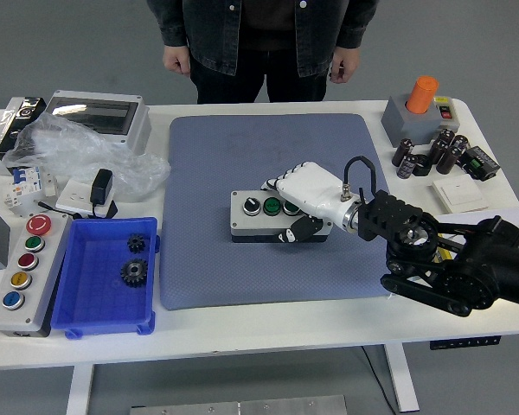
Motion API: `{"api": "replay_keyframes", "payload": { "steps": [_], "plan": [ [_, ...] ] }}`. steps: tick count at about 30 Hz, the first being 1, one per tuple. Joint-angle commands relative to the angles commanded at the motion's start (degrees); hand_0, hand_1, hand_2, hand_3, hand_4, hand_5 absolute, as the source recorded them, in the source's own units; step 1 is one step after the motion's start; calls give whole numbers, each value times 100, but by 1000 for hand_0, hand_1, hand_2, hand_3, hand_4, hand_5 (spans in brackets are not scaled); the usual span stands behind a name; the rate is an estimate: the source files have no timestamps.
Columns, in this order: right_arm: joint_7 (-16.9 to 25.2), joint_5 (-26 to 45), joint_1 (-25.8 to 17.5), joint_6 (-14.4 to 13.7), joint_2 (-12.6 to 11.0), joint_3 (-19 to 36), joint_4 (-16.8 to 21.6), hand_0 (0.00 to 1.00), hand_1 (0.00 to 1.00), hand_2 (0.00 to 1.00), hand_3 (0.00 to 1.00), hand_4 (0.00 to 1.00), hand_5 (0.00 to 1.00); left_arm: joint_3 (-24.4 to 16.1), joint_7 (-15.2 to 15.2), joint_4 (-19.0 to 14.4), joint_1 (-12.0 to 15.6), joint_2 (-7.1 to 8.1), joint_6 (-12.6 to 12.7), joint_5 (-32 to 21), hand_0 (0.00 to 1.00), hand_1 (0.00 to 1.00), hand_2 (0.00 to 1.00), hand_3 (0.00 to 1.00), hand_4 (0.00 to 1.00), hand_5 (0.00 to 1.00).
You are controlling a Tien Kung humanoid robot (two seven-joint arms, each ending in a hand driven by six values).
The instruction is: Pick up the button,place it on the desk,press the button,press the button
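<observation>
The right robot hand is seen closed on the button box: white fingers are laid over its top at the right end, thumb tucked against the front face. The box is held approx. at the middle of the blue-grey mat, long side across the view, w/ three buttons on top (one black-and-white, two green). Whether its base is touching the mat or just above it cannot be told. No left robot hand is seen.

Step judged in hand: placing, i.e. box is being set down on the surface; pressing not yet begun. Next move, as judged: box to be let down flat, grip to be released w/o dragging it, then one fingertip to be lined up over a single button and pushed straight down, twice.

A person is stood at the far edge, hands at sides, nothing touched. At left, a blue tray w/ gears is left alone.
</observation>
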Motion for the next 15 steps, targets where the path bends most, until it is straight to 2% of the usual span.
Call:
{"api": "replay_keyframes", "payload": {
  "steps": [1,6,7,13,14,15],
  "plan": [
    [-16,4,0,41,-1,16,3,642,667,678,531,745,33,-3,0,0,0,-1,1,3,680,701,650,655,627,386],
    [-56,-11,4,185,-10,78,8,642,667,678,531,745,33,-15,-5,0,2,0,9,12,680,701,650,655,627,386],
    [-56,-12,6,208,-9,83,8,671,680,702,685,816,176,-36,-3,0,1,1,11,29,680,701,649,655,628,386],
    [-50,-61,-4,323,-6,90,22,671,680,702,685,816,176,-61,-20,0,-5,4,29,48,680,700,648,654,626,385],
    [-49,-71,-5,335,-6,90,26,701,702,750,829,933,264,-67,-22,0,-4,4,31,53,680,700,648,654,626,385],
    [-49,-78,-5,344,-6,90,29,701,702,750,829,933,264,-75,-23,0,-4,4,33,61,680,700,648,654,626,385]
  ]
}}
